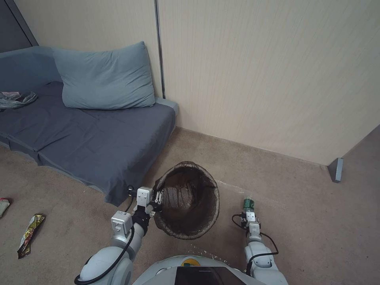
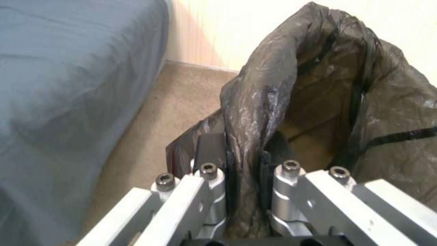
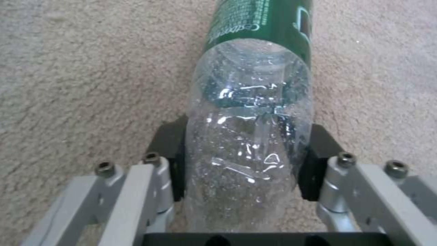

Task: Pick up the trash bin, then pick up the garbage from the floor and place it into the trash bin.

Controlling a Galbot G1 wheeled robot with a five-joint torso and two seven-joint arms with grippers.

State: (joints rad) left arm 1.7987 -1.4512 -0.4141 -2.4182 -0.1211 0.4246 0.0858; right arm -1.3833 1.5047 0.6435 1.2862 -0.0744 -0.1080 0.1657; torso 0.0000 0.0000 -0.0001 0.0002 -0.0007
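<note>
Head view: left gripper point(image 1: 158, 196) clamps the trash bin point(image 1: 188, 200) rim beside the sofa's point(image 1: 91, 146) corner; a wrapper point(image 1: 28, 234) lies on the carpet point(image 1: 301, 198). Right wrist view adds detail: right gripper point(image 3: 248, 160) closing around a clear, green-labelled bottle point(image 3: 252, 136).

1. The room is being lit evenly by soft, diffuse light; the source cannot be told, and no hard-edged shadows are being cast on the beige short-pile carpet point(image 1: 301, 198).
2. A faint shadow is being thrown beneath the edge of the grey-blue fabric sofa bed point(image 1: 99, 146).
3. The inside of the round bin lined with a dark brown plastic bag point(image 1: 188, 198) is being left dim.
4. Small bright glints are being reflected from the clear plastic bottle with a green label point(image 3: 252, 119) and from the wrinkled liner in the left wrist view.
5. Both wrist views are being rendered soft, with the silver metal linkages at the near edge being blurred.
6. Straight wall lines are being bent slightly toward the head view's edges.
</note>
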